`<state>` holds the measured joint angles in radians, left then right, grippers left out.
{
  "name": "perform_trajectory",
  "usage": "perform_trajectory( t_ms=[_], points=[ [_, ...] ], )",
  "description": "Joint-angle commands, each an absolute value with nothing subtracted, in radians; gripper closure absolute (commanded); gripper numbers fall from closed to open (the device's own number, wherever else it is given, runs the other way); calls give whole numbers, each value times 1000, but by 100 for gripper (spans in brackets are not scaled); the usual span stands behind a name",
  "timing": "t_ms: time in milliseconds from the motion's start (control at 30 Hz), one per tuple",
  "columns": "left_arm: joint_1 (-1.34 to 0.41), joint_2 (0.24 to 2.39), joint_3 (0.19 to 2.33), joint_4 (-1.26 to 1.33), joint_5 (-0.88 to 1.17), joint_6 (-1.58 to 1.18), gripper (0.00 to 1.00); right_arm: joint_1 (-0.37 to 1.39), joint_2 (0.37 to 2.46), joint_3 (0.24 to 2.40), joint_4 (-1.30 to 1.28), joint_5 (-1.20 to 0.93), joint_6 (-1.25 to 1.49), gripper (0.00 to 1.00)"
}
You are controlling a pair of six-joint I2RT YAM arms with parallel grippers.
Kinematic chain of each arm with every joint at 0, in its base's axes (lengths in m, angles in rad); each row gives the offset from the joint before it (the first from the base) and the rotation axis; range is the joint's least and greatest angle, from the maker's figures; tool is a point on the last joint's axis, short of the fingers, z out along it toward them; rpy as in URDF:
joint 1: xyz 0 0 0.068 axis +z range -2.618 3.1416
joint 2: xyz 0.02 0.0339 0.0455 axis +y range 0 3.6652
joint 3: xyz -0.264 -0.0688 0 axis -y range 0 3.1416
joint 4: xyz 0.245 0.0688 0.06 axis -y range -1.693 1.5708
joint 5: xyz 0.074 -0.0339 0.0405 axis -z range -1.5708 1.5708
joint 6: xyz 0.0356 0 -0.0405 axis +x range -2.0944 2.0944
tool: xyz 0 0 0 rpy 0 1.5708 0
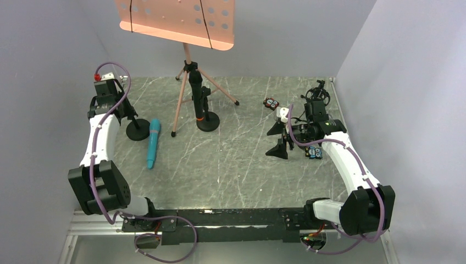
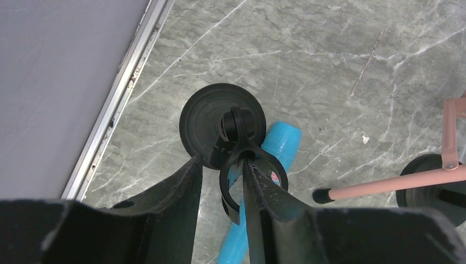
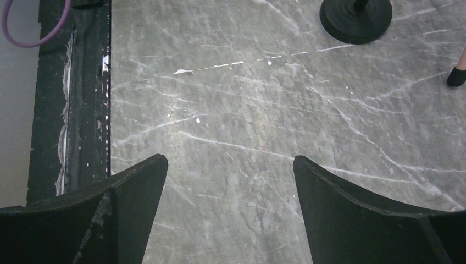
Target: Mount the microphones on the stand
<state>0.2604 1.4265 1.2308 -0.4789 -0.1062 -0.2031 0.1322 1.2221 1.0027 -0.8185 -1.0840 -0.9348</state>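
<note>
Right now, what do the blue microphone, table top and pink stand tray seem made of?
Blue microphone: smooth matte plastic, probably; even colour. Table top: grey marble-look surface, white veins; stone or print, unclear. Pink tray: likely painted sheet metal, punched holes.

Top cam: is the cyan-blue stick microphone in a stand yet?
No, the cyan-blue stick microphone lies flat on the grey marble table, beside the black round-base stand.

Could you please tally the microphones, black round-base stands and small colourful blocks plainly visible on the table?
Microphones: 2 (black stick microphone with an orange ring, cyan-blue stick microphone)
Stands: 2 (left black round-base stand, centre black round-base stand)
Blocks: 2 (far small colourful block, near small colourful block)
Total: 6
</note>
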Motion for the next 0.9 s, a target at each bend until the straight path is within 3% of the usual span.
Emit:
perform_trajectory(
  t_ms=[0, 267, 600, 867],
  points=[
    [264, 1442, 1280, -470, -89, -185, 66, 129, 1211, 1005, -814, -1121, -953, 10],
    [264, 1448, 1303, -483, -112, -158, 99, 128, 1211, 1006, -819, -1127, -956, 9],
    [264, 1275, 1340, -445, -173, -120, 100, 129, 1230, 1009, -830, -1138, -963, 9],
    [251, 1110, 1307, -463, -71, -136, 100, 119, 1234, 1009, -837, -1154, -968, 10]
  ],
)
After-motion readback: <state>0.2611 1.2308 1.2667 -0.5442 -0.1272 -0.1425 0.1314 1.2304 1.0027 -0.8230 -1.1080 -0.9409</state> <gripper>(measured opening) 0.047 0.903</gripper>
